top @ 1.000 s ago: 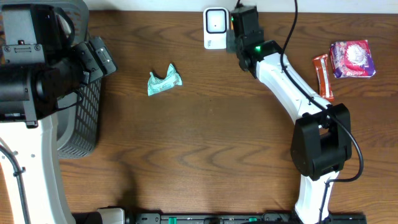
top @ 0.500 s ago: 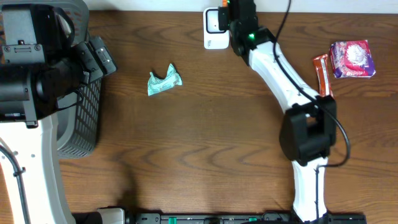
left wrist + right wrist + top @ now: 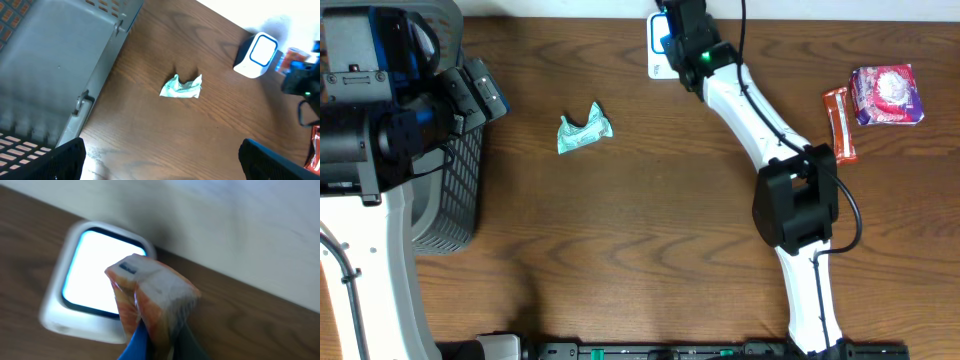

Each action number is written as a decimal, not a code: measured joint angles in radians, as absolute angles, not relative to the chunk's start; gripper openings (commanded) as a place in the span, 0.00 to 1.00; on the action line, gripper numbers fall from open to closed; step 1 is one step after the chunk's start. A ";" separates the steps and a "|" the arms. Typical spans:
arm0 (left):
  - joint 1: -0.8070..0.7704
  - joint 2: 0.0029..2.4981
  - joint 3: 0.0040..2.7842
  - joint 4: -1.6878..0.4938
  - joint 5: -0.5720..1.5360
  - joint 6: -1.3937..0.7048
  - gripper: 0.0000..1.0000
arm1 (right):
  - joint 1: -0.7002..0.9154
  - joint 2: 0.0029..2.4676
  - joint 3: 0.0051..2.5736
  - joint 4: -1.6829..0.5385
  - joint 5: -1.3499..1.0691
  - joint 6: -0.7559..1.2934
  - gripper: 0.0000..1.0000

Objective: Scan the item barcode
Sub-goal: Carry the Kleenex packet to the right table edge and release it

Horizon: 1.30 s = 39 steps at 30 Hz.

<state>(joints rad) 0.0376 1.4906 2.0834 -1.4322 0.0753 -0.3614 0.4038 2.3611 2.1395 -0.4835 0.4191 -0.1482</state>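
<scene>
Presently catalogued: orange-and-white packet (image 3: 150,297), clamped in the jaws of the right gripper (image 3: 672,28) and held in front of the lit window of the white scanner (image 3: 92,277) at the table's far edge. Left gripper (image 3: 478,93): jaws spread wide, nothing held, positioned beside the grey basket (image 3: 455,190). Crumpled green wrapper (image 3: 583,131) is seen between the two.

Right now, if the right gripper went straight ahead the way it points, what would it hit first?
Probably the white scanner. The right gripper, shut on the orange packet, points at its lit window, so the packet would touch first. The gap between them is hard to judge.
</scene>
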 measured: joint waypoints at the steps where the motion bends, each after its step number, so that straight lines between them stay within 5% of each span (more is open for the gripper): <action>1: 0.038 1.491 2.083 -1.432 0.075 -0.361 0.98 | 0.397 2.361 2.162 -0.519 0.440 -0.142 0.01; 11: 0.038 1.491 2.083 -1.432 0.075 -0.361 0.98 | 0.158 2.361 2.216 -0.949 0.629 -0.117 0.01; 12: 0.038 1.491 2.083 -1.432 0.075 -0.361 0.98 | 0.125 2.361 2.216 -0.970 0.636 -0.116 0.07; 13: 0.038 1.491 2.083 -1.432 0.075 -0.361 0.98 | 0.093 2.361 2.215 -0.986 0.642 -0.109 0.28; 14: 0.038 1.491 2.083 -1.432 0.075 -0.361 0.98 | 0.058 2.361 2.216 -1.002 0.645 -0.101 0.61; 15: 0.038 1.491 2.083 -1.432 0.075 -0.361 0.98 | 0.031 2.361 2.216 -1.015 0.647 -0.090 0.75; 17: 0.038 1.491 2.083 -1.432 0.075 -0.361 0.98 | -0.015 2.361 2.216 -1.046 0.642 -0.062 0.85; 23: 0.038 1.491 2.083 -1.432 0.075 -0.361 0.98 | -0.064 2.361 2.216 -1.105 0.622 0.025 0.99; 29: 0.038 1.491 2.083 -1.432 0.075 -0.361 0.98 | -0.019 2.357 2.215 -1.108 0.522 0.048 0.99; 39: 0.038 1.491 2.083 -1.433 0.075 -0.361 0.98 | 0.157 2.286 2.216 -1.005 -0.238 0.089 0.98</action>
<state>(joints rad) 0.0376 1.4906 2.0834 -1.4326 0.0753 -0.3614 0.1574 2.2864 2.2158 -1.0054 -0.2382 0.0891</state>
